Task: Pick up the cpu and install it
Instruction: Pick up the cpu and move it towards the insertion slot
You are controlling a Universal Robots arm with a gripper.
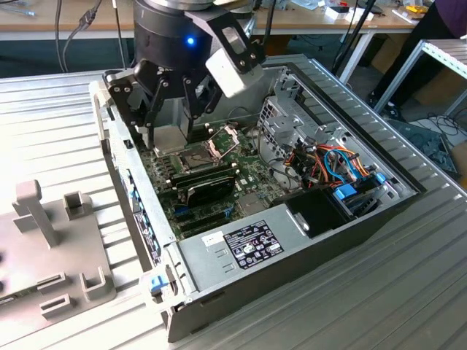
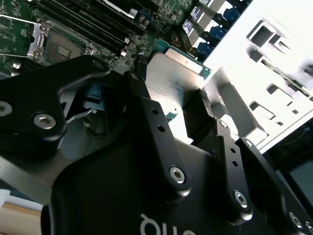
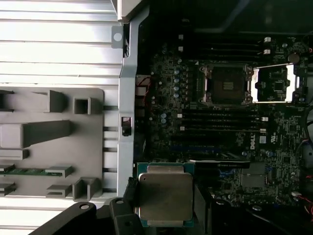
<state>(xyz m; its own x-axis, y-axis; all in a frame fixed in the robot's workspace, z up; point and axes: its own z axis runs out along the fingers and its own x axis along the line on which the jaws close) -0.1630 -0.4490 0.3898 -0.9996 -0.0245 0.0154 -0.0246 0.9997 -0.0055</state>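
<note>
The claw (image 1: pixel 169 133) is gripping the cpu (image 3: pixel 165 196) by its edges, with the chip's silvery top facing the camera in the first wrist view. It is hanging over the green motherboard (image 3: pixel 164 105) inside the open computer case (image 1: pixel 292 251), near the dark socket (image 3: pixel 227 84), whose hinged frame (image 3: pixel 274 83) is standing open. The case is lying on the ribbed table (image 1: pixel 58 124), and a grey fixture (image 1: pixel 51 240) is sitting at the exterior view's left.

Blk tool (image 1: pixel 169 130) w/ blue LED (image 1: pixel 191 41), silver screws (image 2: pixel 177 174)
</note>
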